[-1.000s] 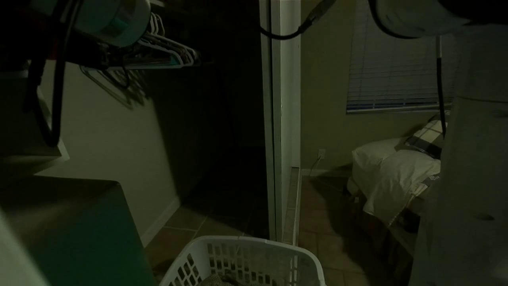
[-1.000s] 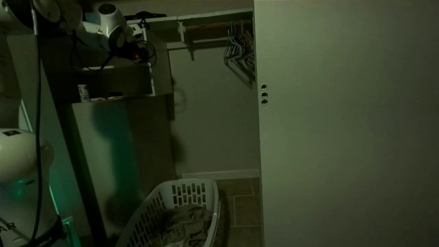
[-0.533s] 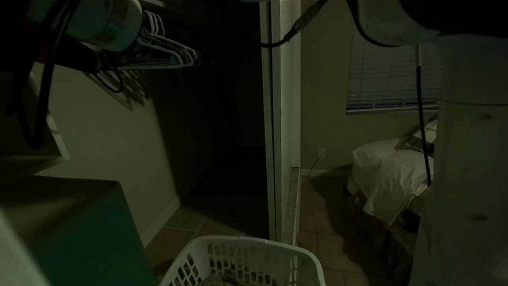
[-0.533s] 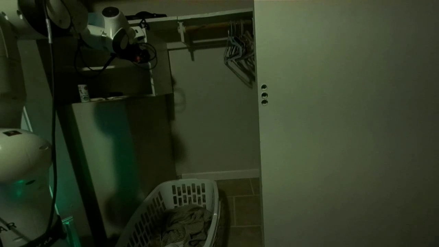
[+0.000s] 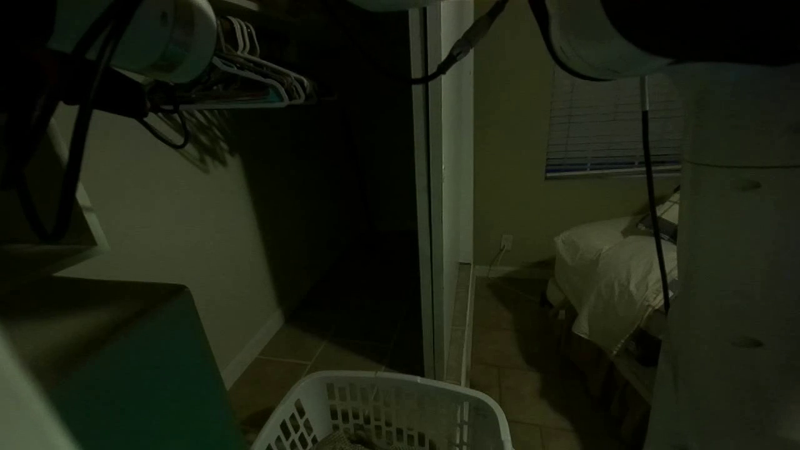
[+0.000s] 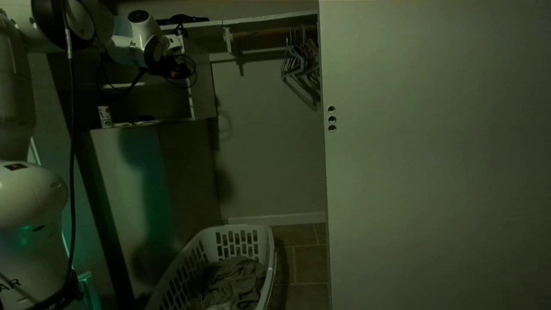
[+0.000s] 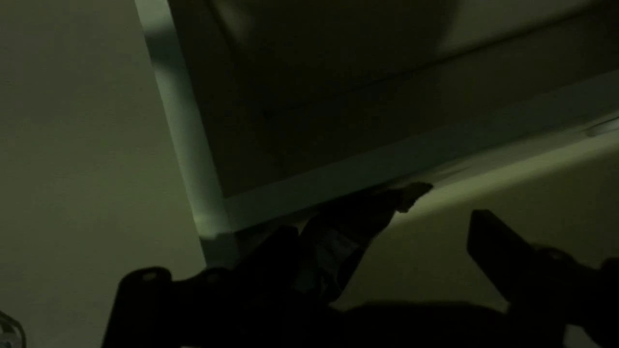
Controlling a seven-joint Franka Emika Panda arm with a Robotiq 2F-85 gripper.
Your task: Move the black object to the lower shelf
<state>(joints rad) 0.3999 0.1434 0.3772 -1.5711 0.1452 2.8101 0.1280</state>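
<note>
With jaws spread, my end effector (image 7: 383, 224) brackets the black object (image 7: 358, 222) in the wrist view, near the shelf edge (image 7: 314, 188).

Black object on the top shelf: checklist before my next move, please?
1. Fingers open: ok, spread apart.
2. Black object on the top shelf: ok, lying there.
3. Black object between the fingers: cannot tell; the wrist view shows a dark shape by one finger.
4. Room on the lower shelf: cannot tell; a printed canister stands there.
5. Cable snag-free: cannot tell.
6. Lighting: not ok, very dim.
</note>
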